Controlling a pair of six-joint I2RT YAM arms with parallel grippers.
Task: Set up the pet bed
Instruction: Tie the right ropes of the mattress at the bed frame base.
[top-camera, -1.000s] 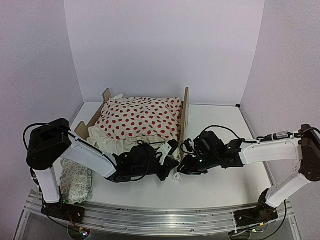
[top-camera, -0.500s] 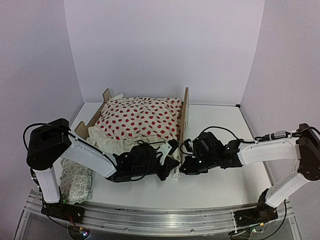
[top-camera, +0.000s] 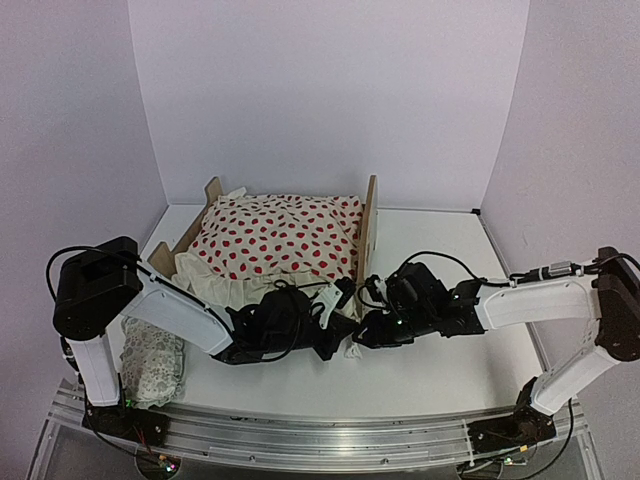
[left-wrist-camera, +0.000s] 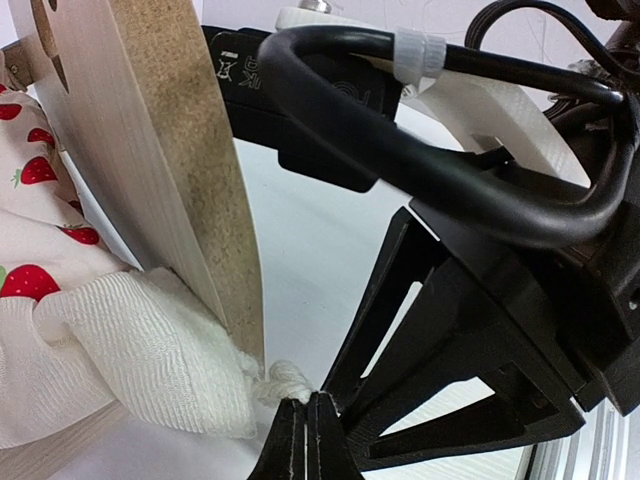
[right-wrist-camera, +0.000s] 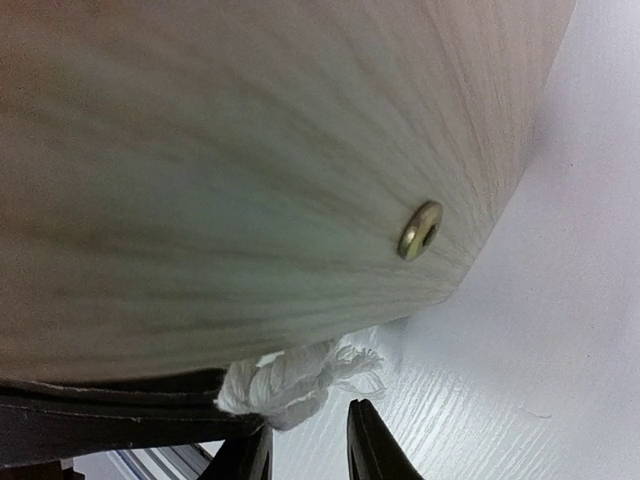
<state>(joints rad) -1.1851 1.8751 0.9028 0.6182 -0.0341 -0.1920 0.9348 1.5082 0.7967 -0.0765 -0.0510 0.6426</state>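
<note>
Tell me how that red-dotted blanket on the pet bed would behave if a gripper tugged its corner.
Probably floppy: the blanket drapes and bunches over the edge of the pet bed. Likely light, since its ruffle folds softly in the left wrist view. A tug would probably drag cloth along, not lift it whole.

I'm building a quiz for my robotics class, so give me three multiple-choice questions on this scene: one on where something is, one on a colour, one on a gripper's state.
1. Where is the pillow? A far right; B near left, by the left arm; C far middle.
2. What colour are the dots on the blanket? A blue; B green; C red.
3. How is the left gripper? A shut; B wide open; C gripping the pillow.
Answers: B, the top view shows it at that arm's base; C, red dots cover the cream cloth; A, the left wrist view shows it closed tight on the end of a white cloth tie.
</note>
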